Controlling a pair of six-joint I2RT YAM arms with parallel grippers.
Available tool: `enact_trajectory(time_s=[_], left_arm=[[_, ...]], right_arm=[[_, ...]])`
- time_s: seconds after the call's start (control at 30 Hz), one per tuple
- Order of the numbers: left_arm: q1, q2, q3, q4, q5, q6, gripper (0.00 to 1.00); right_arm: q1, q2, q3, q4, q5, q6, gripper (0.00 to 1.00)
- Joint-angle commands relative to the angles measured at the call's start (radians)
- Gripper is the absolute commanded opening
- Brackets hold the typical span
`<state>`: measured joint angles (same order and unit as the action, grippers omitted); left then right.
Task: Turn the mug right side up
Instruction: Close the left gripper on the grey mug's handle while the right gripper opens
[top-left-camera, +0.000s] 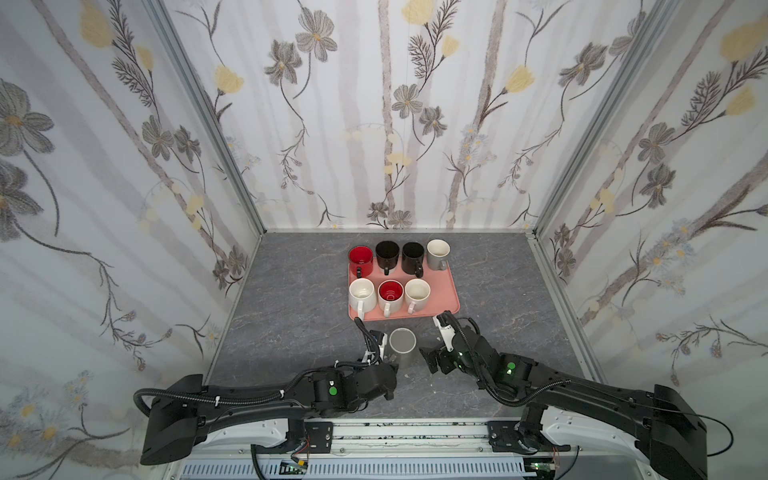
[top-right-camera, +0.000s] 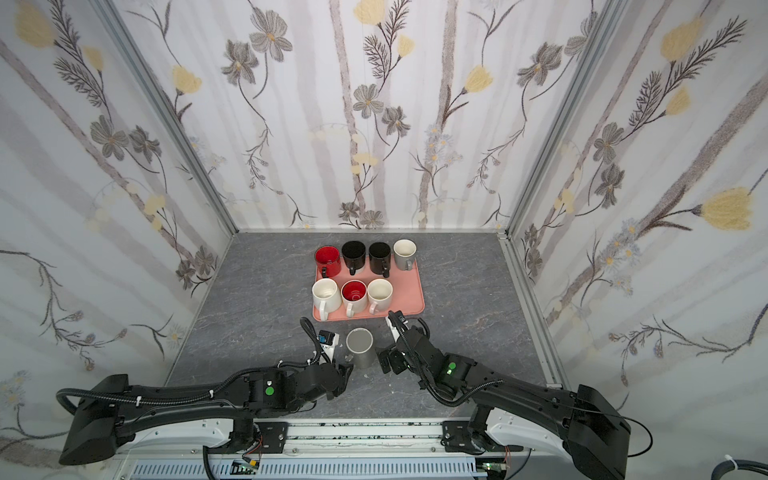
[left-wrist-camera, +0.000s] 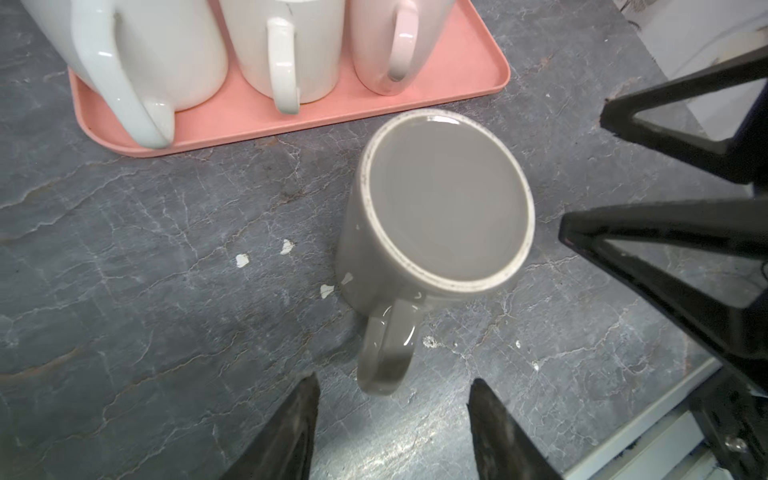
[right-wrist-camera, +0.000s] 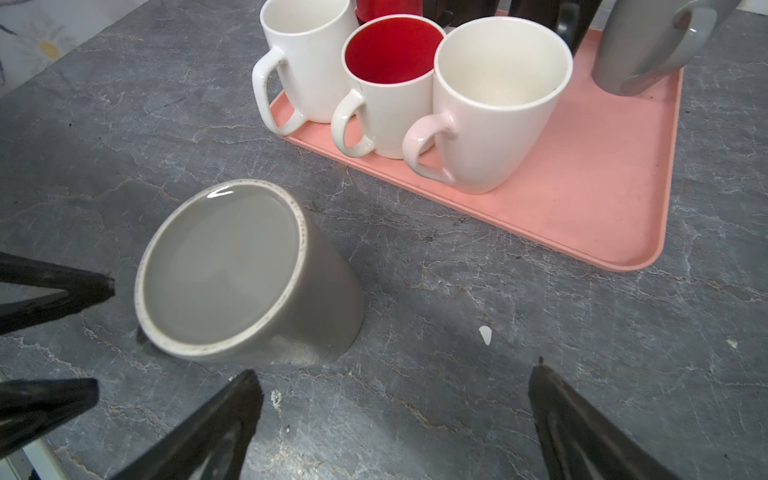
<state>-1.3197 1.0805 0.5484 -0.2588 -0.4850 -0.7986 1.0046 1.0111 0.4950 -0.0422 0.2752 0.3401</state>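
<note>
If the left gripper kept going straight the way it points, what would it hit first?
Most likely the handle of the upside-down gray mug. It sticks out toward the left gripper, roughly centred between its open jaws. Height is hard to judge here, so the contact is not certain.

In the right wrist view the grey mug (right-wrist-camera: 249, 282) hides its handle behind its body; its mouth lies unseen against the bench (right-wrist-camera: 457, 374); the left wrist view's edge crops three pale mugs (left-wrist-camera: 282, 41); the fingers (left-wrist-camera: 291, 432) of the left gripper (left-wrist-camera: 392, 379) are blurred and cropped.
</note>
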Motion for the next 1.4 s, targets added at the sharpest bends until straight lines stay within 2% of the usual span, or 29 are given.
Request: enact_trajectory(time_s=[0.0, 0.4, 0.73, 1.13, 1.37], left_arm=[[-0.004, 0.043, 0.024, -0.013, -0.085, 0.060, 0.58], [0.020, 0.156, 0.053, 0.013, -0.047, 0.105, 0.42], [0.056, 0.159, 0.042, 0.060, -0.027, 0.143, 0.46], [0.062, 0.174, 0.032, 0.117, -0.013, 0.191, 0.25], [0.062, 0.173, 0.019, 0.132, -0.021, 0.212, 0.18]], right_arm=[[-0.007, -0.021, -0.005, 0.012, 0.009, 0.020, 1.00], [-0.018, -0.053, -0.010, 0.005, 0.009, 0.021, 1.00], [-0.021, -0.057, -0.011, 0.002, 0.005, 0.023, 1.00], [-0.027, -0.054, -0.015, 0.010, 0.002, 0.031, 1.00], [-0.027, -0.057, -0.015, 0.012, 0.007, 0.050, 1.00]])
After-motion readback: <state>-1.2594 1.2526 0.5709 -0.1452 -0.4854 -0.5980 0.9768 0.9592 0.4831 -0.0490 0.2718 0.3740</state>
